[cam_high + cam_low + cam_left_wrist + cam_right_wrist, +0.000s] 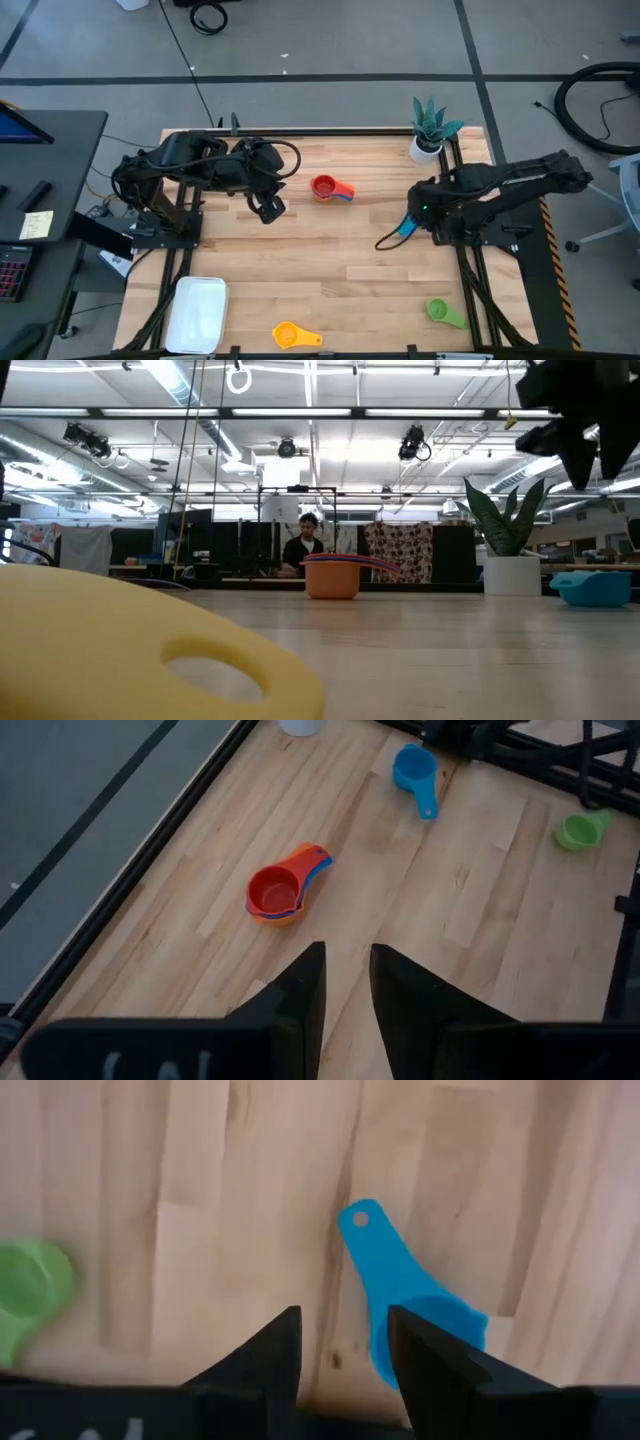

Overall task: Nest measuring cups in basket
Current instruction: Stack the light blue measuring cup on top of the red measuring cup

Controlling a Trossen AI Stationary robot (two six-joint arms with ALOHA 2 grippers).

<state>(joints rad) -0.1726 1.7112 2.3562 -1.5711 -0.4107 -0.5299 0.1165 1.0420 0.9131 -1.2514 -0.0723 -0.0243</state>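
Hidden: the light blue cup (420,1315) sits mostly under the right arm in the high view; the right wrist view shows its handle whole but its bowl partly behind that claw's finger.
Hard to make out: how many cups are in the nested stack (327,188); a red one on top, orange and a blue handle under it are all that can be told.
Cut off: the yellow cup (292,335) fills the near corner of the low view, with only its handle hole clear.
Left claw (270,209): fingers a small gap apart, holding nothing, above bare counter (300,260) near the nested stack.
Right claw (340,1355): fingers parted, empty, well above the light blue cup.
Basket (198,314): at the counter's near left corner, touching no cup, the yellow cup near it along the front edge.
Green cup (443,312): near the front right edge, well apart from the rest.
Potted plant (430,128): at the far edge, close to the right arm.
Open room: the counter's middle, between the stack and the front edge, is bare wood.
Background: a person (302,550) beyond the counter in the low view.
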